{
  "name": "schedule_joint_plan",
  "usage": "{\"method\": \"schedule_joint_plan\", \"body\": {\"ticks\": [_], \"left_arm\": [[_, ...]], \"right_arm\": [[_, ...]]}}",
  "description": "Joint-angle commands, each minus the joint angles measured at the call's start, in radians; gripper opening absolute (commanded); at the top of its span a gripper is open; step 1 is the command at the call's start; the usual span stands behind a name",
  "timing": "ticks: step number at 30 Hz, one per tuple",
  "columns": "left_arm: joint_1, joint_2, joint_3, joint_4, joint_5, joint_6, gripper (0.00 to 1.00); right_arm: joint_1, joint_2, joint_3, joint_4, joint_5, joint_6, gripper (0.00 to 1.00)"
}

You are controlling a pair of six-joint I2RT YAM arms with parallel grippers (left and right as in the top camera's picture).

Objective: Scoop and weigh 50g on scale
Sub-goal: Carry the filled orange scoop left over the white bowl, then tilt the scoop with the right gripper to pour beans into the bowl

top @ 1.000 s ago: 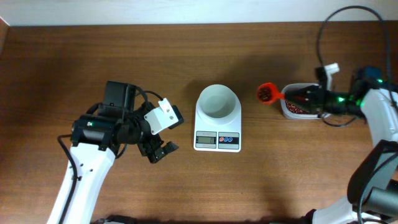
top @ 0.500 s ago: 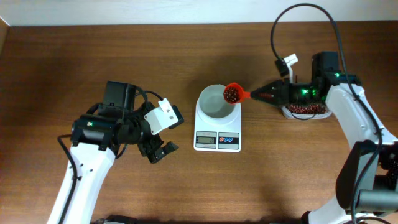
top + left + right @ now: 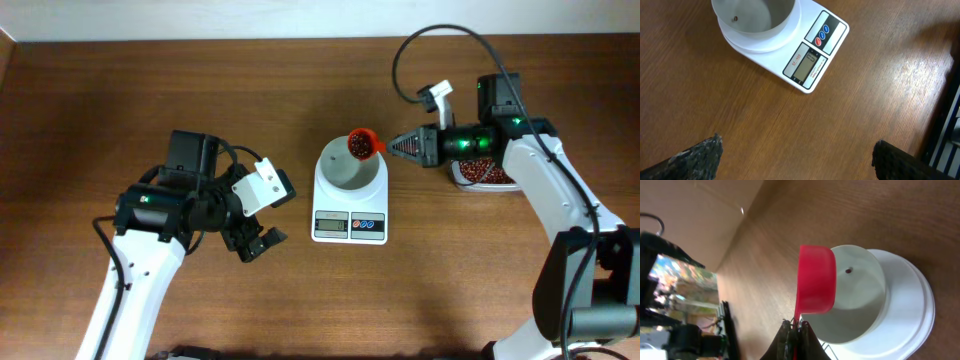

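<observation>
Now the right gripper (image 3: 398, 147) is pinched narrow on the thin handle of the red scoop (image 3: 362, 144), with the handle caught between its fingers. The scoop's cup sits just ahead of the fingertips, over the rim of the white bowl on the scale (image 3: 322, 200), on the side nearest that gripper. The cup is filled with dark beans (image 3: 360, 146). From the right wrist the scoop (image 3: 816, 286) shows side-on, its open face hidden. Past it the bowl's floor carries a lone bean (image 3: 848, 271) and is otherwise bare white.

Behind the right gripper, partly under its arm, a tub (image 3: 456, 176) holds more beans.

The left gripper (image 3: 255, 240) is spread wide and holds nothing. It hangs over bare table (image 3: 90, 110), and the wrist view shows only its two dark fingertips (image 3: 700, 155) at the lower corners. The scale (image 3: 812, 65) lies ahead of that gripper, well clear of both fingers. Its display and its red and blue buttons face the gripper — the reading is too small to make out.
</observation>
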Motion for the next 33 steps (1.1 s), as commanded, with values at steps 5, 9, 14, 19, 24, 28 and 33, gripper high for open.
{"method": "schedule_joint_plan", "body": {"ticks": [5, 9, 14, 19, 24, 28, 33], "left_arm": [[-0.003, -0.003, -0.008, 0.000, 0.003, -0.013, 0.99], [-0.003, -0.002, -0.008, 0.000, 0.003, -0.013, 0.99], [-0.003, -0.003, -0.008, 0.000, 0.003, -0.013, 0.99], [-0.003, -0.002, -0.008, 0.000, 0.003, -0.013, 0.99], [-0.003, -0.003, -0.008, 0.000, 0.003, -0.013, 0.99], [-0.003, -0.003, -0.008, 0.000, 0.003, -0.013, 0.99], [-0.003, -0.002, -0.008, 0.000, 0.003, -0.013, 0.99]], "right_arm": [[0.014, 0.005, 0.006, 0.003, 0.011, -0.257, 0.04], [0.014, 0.005, 0.006, 0.000, 0.011, -0.390, 0.04], [0.014, 0.005, 0.006, -0.017, 0.071, -0.466, 0.04], [0.025, 0.006, 0.002, -0.049, 0.035, -0.504, 0.04], [0.027, 0.006, 0.002, -0.042, 0.050, -0.526, 0.04], [0.027, 0.004, 0.001, -0.070, -0.044, -0.561, 0.04], [0.032, 0.004, 0.001, -0.085, 0.040, -0.514, 0.04]]}}
